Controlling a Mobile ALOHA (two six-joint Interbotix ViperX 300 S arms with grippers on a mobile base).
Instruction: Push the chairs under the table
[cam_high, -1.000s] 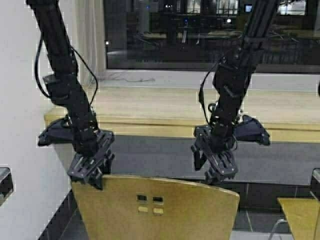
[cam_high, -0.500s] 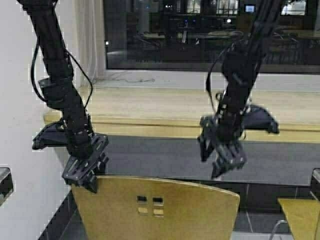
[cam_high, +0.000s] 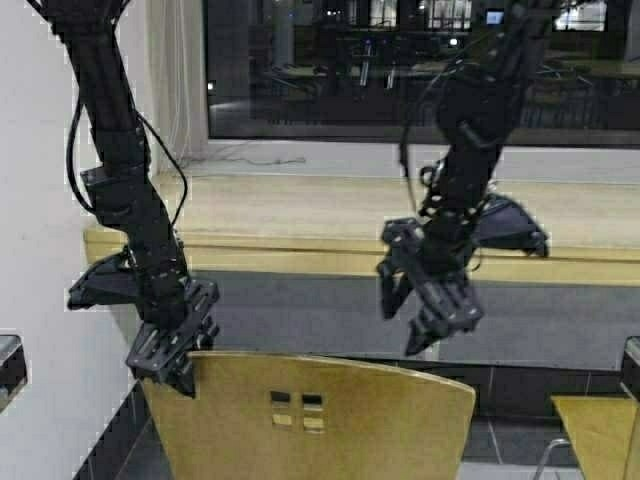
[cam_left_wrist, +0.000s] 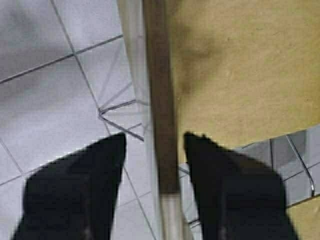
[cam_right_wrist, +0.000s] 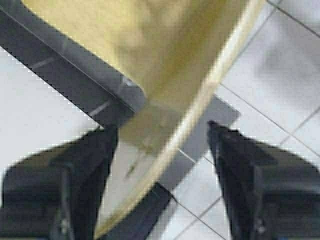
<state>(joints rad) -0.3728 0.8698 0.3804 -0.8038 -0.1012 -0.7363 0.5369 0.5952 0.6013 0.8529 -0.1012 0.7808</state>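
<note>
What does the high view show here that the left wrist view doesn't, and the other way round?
Only the high view shows the table, the window behind it, the right gripper raised clear above the chair, the backrest's square cutouts, and a second chair at the far right. The left wrist view shows more of the tiled floor beneath. Both show the left gripper at the backrest's top edge; in the wrist view its open fingers straddle that edge.
</note>
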